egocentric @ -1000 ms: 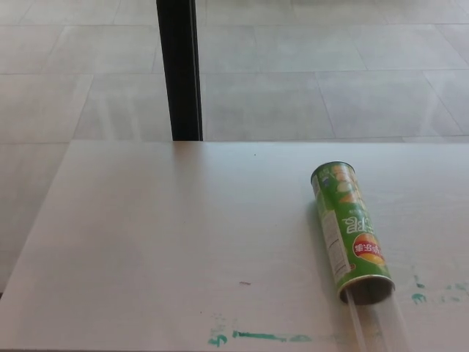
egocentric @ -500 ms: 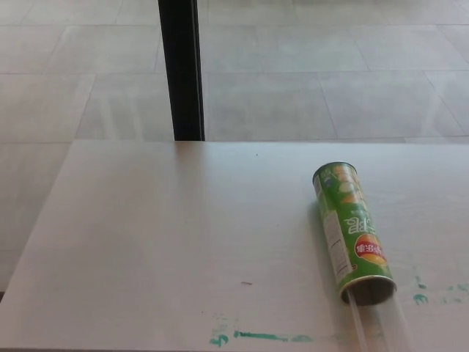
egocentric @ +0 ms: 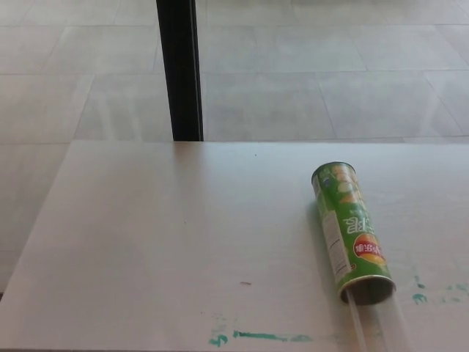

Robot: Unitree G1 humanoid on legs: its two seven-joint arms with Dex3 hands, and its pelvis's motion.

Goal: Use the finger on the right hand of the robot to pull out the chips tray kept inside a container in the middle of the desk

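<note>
A green chips can [egocentric: 350, 231] lies on its side on the right part of the pale desk [egocentric: 183, 242], its open mouth [egocentric: 366, 290] facing the near edge. A clear plastic tray [egocentric: 377, 323] sticks out of that mouth and runs down to the bottom edge of the head view. Neither of my hands shows anywhere in the picture.
A black post [egocentric: 179, 70] stands behind the desk's far edge at the left of centre. Green paint smears [egocentric: 256, 336] mark the desk's near edge, with smaller ones [egocentric: 419, 297] to the right of the can. Tiled floor lies beyond.
Only the camera has wobbled slightly sideways and back. The can and tray lie where they were.
</note>
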